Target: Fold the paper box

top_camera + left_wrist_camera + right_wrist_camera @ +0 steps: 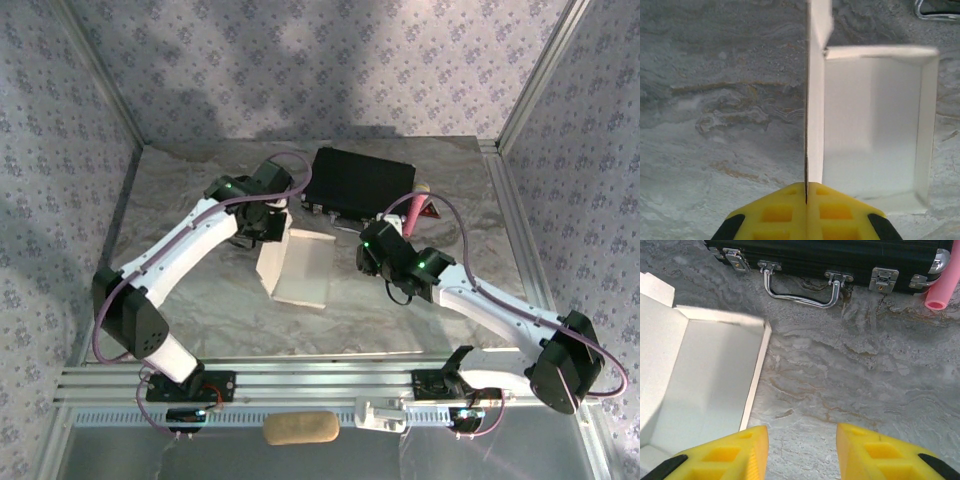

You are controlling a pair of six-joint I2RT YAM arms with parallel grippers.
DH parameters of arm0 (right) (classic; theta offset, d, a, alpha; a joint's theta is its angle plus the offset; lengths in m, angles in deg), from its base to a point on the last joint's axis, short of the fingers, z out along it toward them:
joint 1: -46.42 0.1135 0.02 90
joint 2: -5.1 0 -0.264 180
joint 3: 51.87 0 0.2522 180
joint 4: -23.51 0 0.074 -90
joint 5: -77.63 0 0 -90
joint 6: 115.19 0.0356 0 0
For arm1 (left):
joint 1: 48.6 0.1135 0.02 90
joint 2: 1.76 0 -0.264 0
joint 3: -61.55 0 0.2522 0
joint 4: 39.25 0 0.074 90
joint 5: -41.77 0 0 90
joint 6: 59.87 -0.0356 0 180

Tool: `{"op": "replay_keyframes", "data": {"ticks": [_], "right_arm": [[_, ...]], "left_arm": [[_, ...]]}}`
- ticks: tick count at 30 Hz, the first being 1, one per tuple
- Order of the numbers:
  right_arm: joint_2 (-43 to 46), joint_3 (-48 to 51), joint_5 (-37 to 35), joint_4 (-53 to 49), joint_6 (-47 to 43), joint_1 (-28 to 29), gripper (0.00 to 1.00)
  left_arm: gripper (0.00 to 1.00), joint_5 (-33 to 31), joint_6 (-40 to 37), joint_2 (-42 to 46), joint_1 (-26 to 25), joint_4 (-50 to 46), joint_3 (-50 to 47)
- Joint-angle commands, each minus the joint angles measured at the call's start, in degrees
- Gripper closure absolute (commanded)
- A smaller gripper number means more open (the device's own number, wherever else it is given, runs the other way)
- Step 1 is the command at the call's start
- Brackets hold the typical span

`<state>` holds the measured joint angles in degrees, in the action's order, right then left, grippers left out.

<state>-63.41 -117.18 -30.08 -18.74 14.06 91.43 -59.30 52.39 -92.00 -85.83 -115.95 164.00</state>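
Top external view: the white thin-cardboard paper box (305,268), partly folded into a shallow open tray, lies near the centre of the grey marbled tabletop (200,300). Its side at 9 o'clock stands up as a raised panel. The left end effector (274,238) reaches down onto the far end of that panel. The right end effector (366,250) sits just beside the box at 3 o'clock, apart from it. A black rectangular hard case (360,185) with metal latches lies at 12 o'clock from the box, and a pink foam tube (421,206) lies at the case's 4 o'clock corner.

Left wrist view: the two yellow fingers (775,212) are pressed together on the upright cardboard panel. The panel is seen edge-on as a thin line running from 6 to 12 o'clock, so the left end effector is pinching the box. The tray's open inside, with low walls around it, lies at 3 o'clock of the panel. Bare tabletop fills the 9 o'clock side.

Right wrist view: the right yellow fingers stand a moderate gap apart, with nothing between them but tabletop. The box lies at 9 o'clock, its near wall just beside the left finger. The case with its chrome handle runs along 12 o'clock, and the pink tube is at 2 o'clock.
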Motion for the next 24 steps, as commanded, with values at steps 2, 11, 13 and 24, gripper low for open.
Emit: {"op": "replay_keyframes", "data": {"ticks": [2,11,13,24], "right_arm": [[1.2,0.5,0.1,-1.3,0.5,-1.2,0.59],[1.3,1.0,0.7,-0.3,1.0,-2.3,0.61],[1.5,1.4,0.3,-0.4,1.0,-2.3,0.61],[2.2,6.5,2.3,5.7,-0.7,-4.3,0.61]], "left_arm": [[1.0,1.7,-15.9,-1.0,-1.8,-4.8,6.8],[1.0,1.1,-42.7,-5.2,-7.4,-5.5,10.0],[1.0,1.0,-46.7,-5.3,-7.4,-5.2,9.5],[1.0,-2.1,-62.1,-2.7,-9.0,11.0,-1.1]]}}
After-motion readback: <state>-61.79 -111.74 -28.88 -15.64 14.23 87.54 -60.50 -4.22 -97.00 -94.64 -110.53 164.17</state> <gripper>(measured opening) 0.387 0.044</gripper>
